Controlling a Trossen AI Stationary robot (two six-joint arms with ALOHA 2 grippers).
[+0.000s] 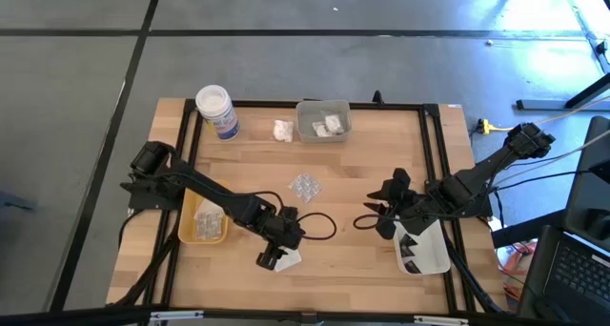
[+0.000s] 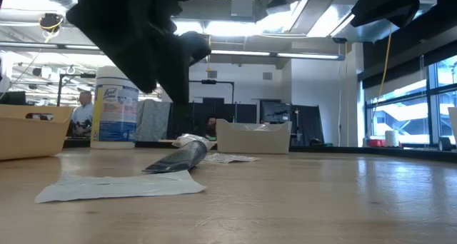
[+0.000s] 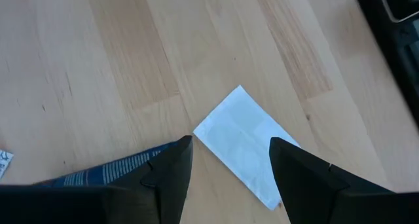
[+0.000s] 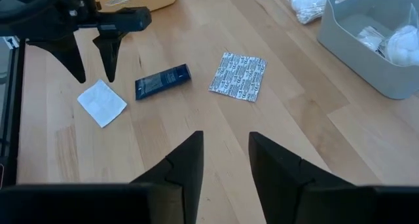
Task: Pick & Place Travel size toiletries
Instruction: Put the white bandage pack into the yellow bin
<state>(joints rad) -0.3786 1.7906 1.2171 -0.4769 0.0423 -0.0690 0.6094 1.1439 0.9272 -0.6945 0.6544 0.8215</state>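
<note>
Sachet [image 3: 247,144], flat and white, lies on the table [image 1: 353,173] just beside the dark tube [image 4: 162,82]. I have the left gripper [image 3: 229,160] spread, empty, poised above the sachet. Right gripper [image 4: 225,149], parted and empty, waits well away from it.

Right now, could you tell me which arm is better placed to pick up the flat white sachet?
Left. Its open pincer hangs right over the sachet, while the right pincer sits farther off by the white tray.

The worktop [image 3: 98,60] is pale, smooth, slightly shiny wood. The white sachet [image 3: 245,142] looks papery. The dark tube [image 4: 162,82] looks glossy plastic.
</note>
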